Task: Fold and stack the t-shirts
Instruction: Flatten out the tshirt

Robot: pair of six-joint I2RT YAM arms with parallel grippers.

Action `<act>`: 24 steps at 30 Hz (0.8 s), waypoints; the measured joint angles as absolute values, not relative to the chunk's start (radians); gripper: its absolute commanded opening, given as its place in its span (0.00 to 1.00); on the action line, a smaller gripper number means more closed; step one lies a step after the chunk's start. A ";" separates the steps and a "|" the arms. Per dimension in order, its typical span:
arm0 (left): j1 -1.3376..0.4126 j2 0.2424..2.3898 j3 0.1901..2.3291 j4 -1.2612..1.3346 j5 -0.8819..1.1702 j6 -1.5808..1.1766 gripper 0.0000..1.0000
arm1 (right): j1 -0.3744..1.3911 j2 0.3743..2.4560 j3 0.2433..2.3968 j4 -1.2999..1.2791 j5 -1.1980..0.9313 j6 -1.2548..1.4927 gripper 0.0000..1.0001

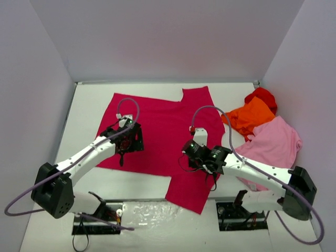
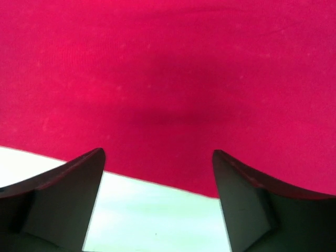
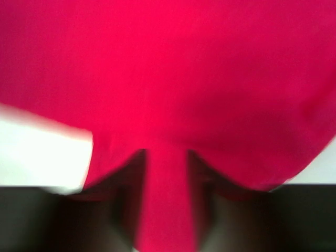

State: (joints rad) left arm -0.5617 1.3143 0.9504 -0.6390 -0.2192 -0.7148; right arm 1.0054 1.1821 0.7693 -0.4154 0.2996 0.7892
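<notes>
Overhead, the crimson-magenta t-shirt (image 1: pixel 163 131) lies spread mid-table (image 1: pixel 89 105). Only this view shows the orange t-shirt (image 1: pixel 251 118), light pink t-shirt (image 1: pixel 275 142) and red t-shirt (image 1: pixel 262 96) heaped at the right. The left gripper (image 2: pixel 157 155) hangs wide open over the spread shirt's edge. The right gripper (image 3: pixel 165 157) is blurred, with cloth between narrowed jaws; a grip cannot be confirmed.
</notes>
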 measured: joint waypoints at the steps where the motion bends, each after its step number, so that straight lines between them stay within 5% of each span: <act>1: -0.562 1.345 0.966 -0.630 -0.214 -0.712 0.19 | 0.962 1.220 0.815 -0.417 0.339 0.772 0.01; 2: -0.562 1.382 0.992 -0.625 -0.211 -0.703 0.00 | 0.923 1.259 0.864 -0.412 0.377 0.756 0.00; 12: -0.554 1.655 1.234 -0.444 -0.232 -0.623 0.00 | 0.482 1.662 1.185 -0.246 0.402 0.514 0.00; 24: -0.454 1.969 1.331 -0.255 -0.173 -0.616 0.00 | 0.375 2.049 1.394 -0.200 0.328 0.435 0.00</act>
State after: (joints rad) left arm -0.4545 1.9689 1.3310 -0.2549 -0.1734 -0.6158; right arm 0.3748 2.0495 1.3940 -0.2000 0.3279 0.4348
